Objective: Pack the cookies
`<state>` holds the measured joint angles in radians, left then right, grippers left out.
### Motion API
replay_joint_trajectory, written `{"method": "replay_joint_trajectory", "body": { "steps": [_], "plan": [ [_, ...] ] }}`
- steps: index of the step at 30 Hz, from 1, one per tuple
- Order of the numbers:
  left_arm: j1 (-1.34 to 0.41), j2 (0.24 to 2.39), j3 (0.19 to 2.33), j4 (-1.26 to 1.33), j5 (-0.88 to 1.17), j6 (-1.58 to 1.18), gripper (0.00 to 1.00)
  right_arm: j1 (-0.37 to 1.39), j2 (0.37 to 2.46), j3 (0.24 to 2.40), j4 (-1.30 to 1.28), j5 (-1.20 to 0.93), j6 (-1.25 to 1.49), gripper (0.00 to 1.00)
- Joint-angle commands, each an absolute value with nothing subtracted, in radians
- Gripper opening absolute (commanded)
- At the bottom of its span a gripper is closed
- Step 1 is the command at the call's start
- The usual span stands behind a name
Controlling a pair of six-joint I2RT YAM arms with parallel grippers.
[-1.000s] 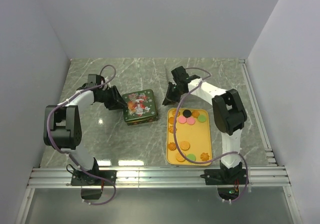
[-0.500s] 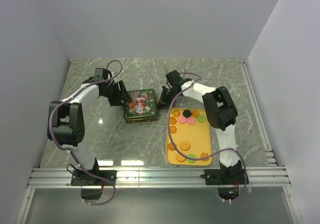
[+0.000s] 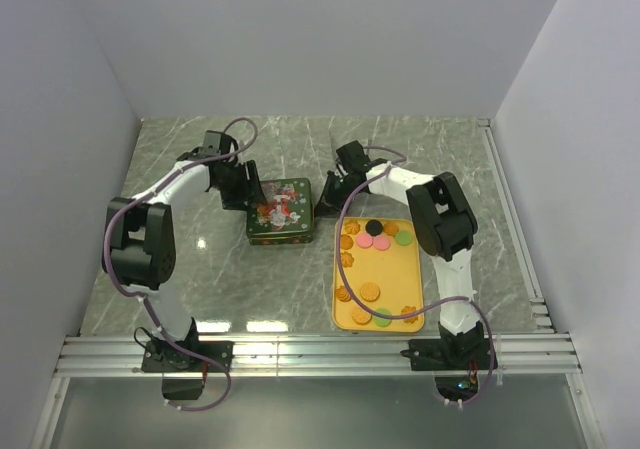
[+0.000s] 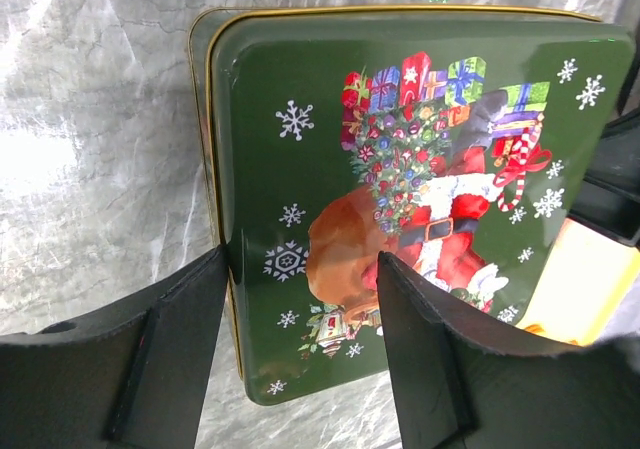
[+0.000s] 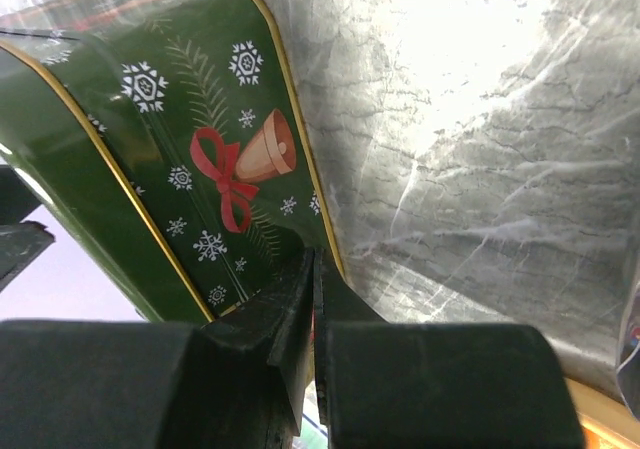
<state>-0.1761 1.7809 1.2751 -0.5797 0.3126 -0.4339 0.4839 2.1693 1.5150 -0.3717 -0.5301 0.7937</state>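
Note:
The cookies (image 3: 372, 239), round and flower-shaped in brown, pink, green and black, lie on a yellow tray (image 3: 396, 272). A closed green Christmas tin (image 3: 282, 212) stands left of the tray. My left gripper (image 3: 251, 189) is open at the tin's left edge. In the left wrist view the left gripper (image 4: 305, 304) straddles the edge of the Santa lid (image 4: 420, 149), one finger beside the tin's wall and one over the lid. My right gripper (image 3: 325, 200) is shut against the tin's right side. In the right wrist view its closed tips (image 5: 315, 266) touch the wall with the bell picture (image 5: 240, 159).
White walls enclose the marble table (image 3: 200, 259) on three sides. A metal rail (image 3: 320, 351) runs along the near edge by the arm bases. The yellow tray's corner (image 4: 585, 289) shows just past the tin in the left wrist view.
My left gripper has moved right onto the tin's left edge and opened wider. My right gripper has swung left and down to the tin's right wall and shut.

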Motion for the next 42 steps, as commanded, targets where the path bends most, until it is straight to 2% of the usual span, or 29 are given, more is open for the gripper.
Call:
{"method": "replay_joint_trajectory", "body": {
  "steps": [1, 11, 16, 26, 31, 37, 42],
  "plan": [
    [-0.238, 1.813, 1.308, -0.595, 0.385, -0.474, 0.66, 0.503, 2.165, 1.516, -0.273, -0.620, 0.819, 0.10],
    [-0.267, 1.865, 1.313, -0.617, 0.314, -0.494, 0.65, 0.433, 2.099, 1.488, -0.391, -0.496, 0.738, 0.07],
    [-0.279, 1.881, 1.327, -0.632, 0.281, -0.495, 0.65, 0.408, 2.045, 1.528, -0.492, -0.399, 0.666, 0.12],
    [-0.291, 1.904, 1.391, -0.669, 0.258, -0.499, 0.65, 0.385, 1.908, 1.629, -0.604, -0.239, 0.583, 0.16],
    [-0.304, 1.905, 1.466, -0.712, 0.245, -0.503, 0.68, 0.385, 1.849, 1.612, -0.524, -0.343, 0.586, 0.18],
    [-0.318, 1.910, 1.531, -0.756, 0.230, -0.512, 0.69, 0.388, 1.851, 1.522, -0.273, -0.713, 0.666, 0.19],
    [-0.331, 1.916, 1.565, -0.770, 0.224, -0.520, 0.69, 0.399, 1.891, 1.471, -0.209, -0.845, 0.687, 0.18]
  ]
}}
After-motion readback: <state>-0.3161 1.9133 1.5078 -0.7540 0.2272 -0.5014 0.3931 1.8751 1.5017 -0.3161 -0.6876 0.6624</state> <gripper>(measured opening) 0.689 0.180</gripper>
